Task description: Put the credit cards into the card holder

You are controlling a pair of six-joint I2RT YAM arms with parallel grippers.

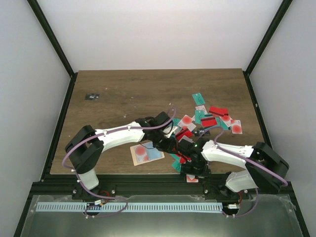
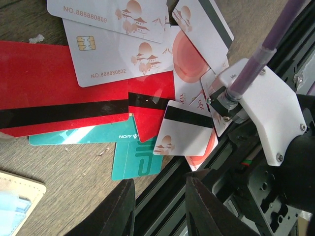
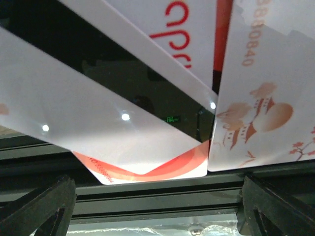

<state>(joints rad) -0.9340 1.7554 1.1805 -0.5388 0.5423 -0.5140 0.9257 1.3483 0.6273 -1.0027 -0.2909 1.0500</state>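
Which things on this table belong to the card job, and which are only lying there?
For the job:
- credit cards, in a loose pile
- card holder, left of the pile

Just lying about:
- small dark flat object, far left, apart from everything

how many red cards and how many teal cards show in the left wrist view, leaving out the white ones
red cards: 2, each with a black stripe
teal cards: 2
total: 4
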